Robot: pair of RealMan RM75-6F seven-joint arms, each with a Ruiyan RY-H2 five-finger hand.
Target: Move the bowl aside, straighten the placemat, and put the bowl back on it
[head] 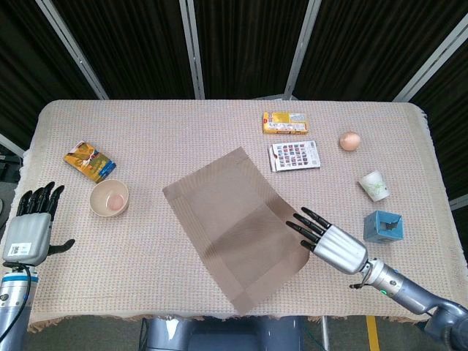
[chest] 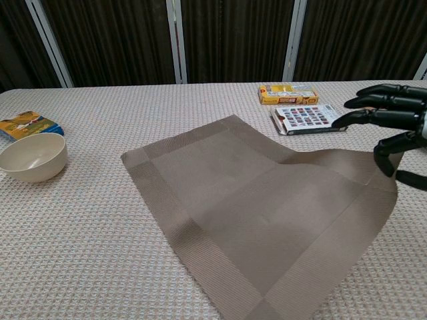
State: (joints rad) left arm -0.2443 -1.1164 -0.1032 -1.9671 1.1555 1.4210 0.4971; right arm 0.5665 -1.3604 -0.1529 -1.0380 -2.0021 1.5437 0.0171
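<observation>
The brown woven placemat (head: 238, 227) lies skewed on the table, one corner pointing to the front edge; in the chest view the placemat (chest: 260, 213) has its right edge lifted off the cloth. My right hand (head: 329, 241) is at that edge. In the chest view my right hand (chest: 393, 130) pinches the raised edge between thumb and a curled finger, the other fingers spread. The cream bowl (head: 110, 197) stands upright to the left of the mat, apart from it, and shows as the bowl (chest: 33, 157) in the chest view. My left hand (head: 33, 223) hovers open at the table's left front, holding nothing.
A colourful packet (head: 89, 161) lies behind the bowl. Behind the mat are a yellow box (head: 285, 122) and a printed card (head: 294, 156). An egg (head: 349, 140), a paper cup (head: 374, 185) and a blue box (head: 383, 226) sit on the right side.
</observation>
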